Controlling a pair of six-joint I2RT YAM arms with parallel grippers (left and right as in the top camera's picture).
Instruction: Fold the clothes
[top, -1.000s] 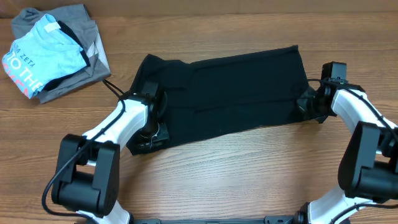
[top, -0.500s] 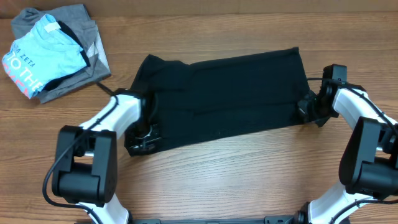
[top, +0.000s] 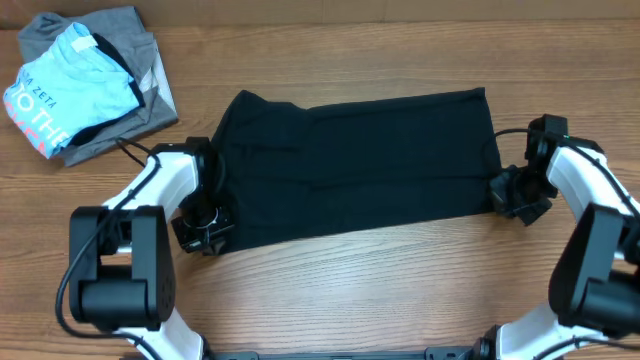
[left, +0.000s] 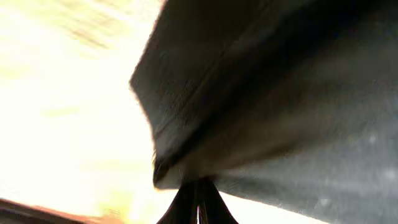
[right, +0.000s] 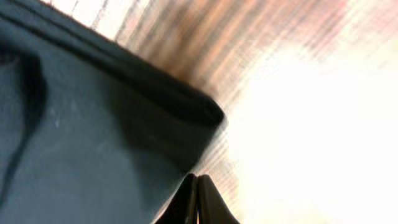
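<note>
A wooden table (top: 400, 290) fills the overhead view. The black T-shirt (top: 360, 160) lies on it as a wide, flat band between the two grippers.

The left arm bends in from the near left edge, and the left gripper (top: 208, 230) sits low at the shirt's near left corner. The right arm curves in from the near right, and the right gripper (top: 505, 192) sits just off the shirt's right edge.

In the left wrist view the left gripper's (left: 197, 199) jaws are pressed fully together, with the cloth's folded edge directly ahead of the tips. The right gripper's (right: 197, 193) jaws are also closed tight. For it, the fabric lies ahead and to the left of the tips, with bare wood to the right. Whether either pair has pinched any cloth cannot be told.

Compared with a second ago, both grippers have moved outward. The left one was over the shirt's left end and is now at its border. The right one has moved nearer along the right edge. The band now lies smoother.

Well beyond the left jaws, a grey garment (top: 120, 25) and a light blue printed shirt (top: 75, 80) lie stacked.
</note>
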